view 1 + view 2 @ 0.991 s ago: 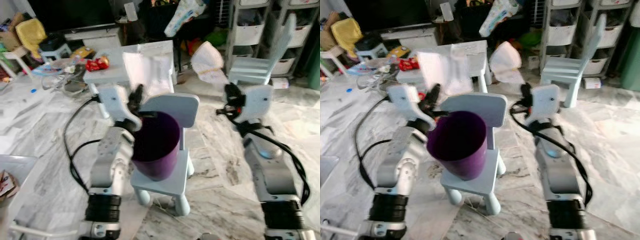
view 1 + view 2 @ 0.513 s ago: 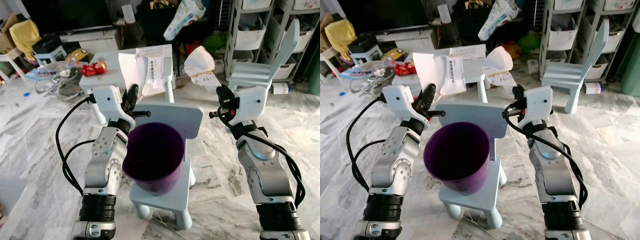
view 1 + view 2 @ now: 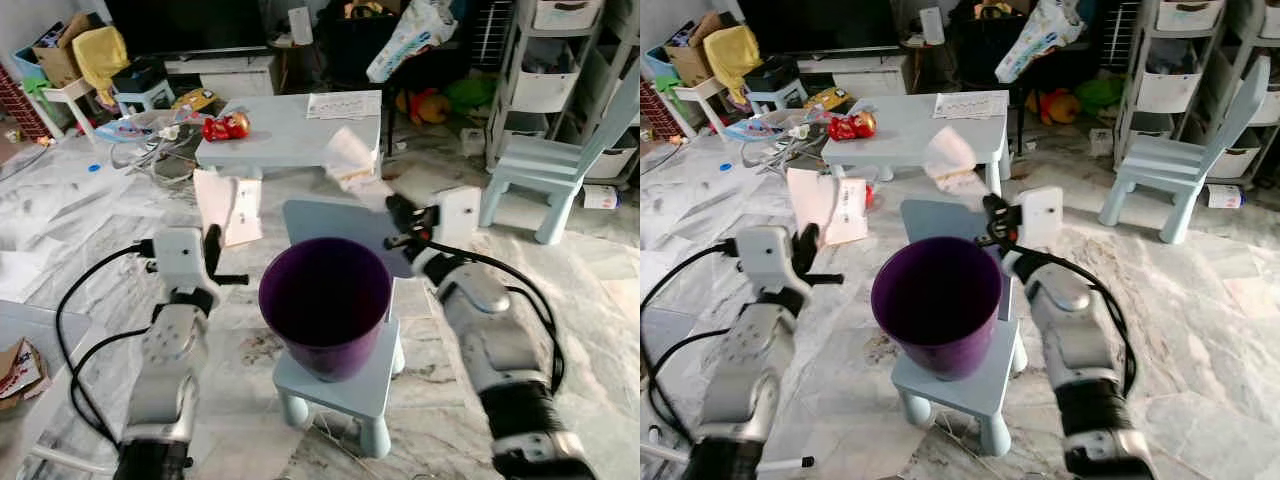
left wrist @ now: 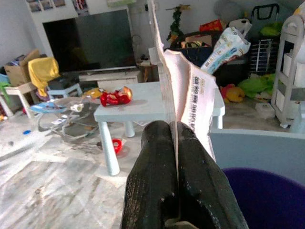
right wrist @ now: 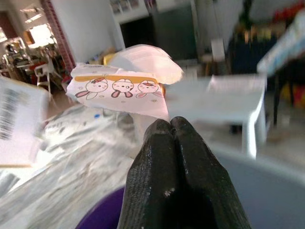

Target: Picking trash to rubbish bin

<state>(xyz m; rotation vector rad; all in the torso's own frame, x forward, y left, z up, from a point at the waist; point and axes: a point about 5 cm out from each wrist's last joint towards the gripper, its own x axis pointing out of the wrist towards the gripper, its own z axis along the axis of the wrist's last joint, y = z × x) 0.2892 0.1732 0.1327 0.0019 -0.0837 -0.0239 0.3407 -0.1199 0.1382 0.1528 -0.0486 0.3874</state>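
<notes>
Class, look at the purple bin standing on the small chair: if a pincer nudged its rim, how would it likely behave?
The purple bin looks empty and thin-walled, so probably light. It stands tall on the small chair, its narrower base near the seat's front edge, so a rim nudge could well tip or slide it off.

I see purple plastic bin (image 3: 327, 305) on small pale-blue child's chair (image 3: 345, 380), near centre, marble floor (image 3: 80, 250). Far: pale-blue low table (image 3: 290, 135) bearing red toy (image 3: 225, 127), printed sheet (image 3: 343, 105).

Two silver arms are seen, each ending in a white boxy wrist housing. Black ribbed collars ring the forearms near the bottom. Black cables are looped along both arms. The fingers (image 4: 176, 186) are black, long and rough-textured.
</notes>
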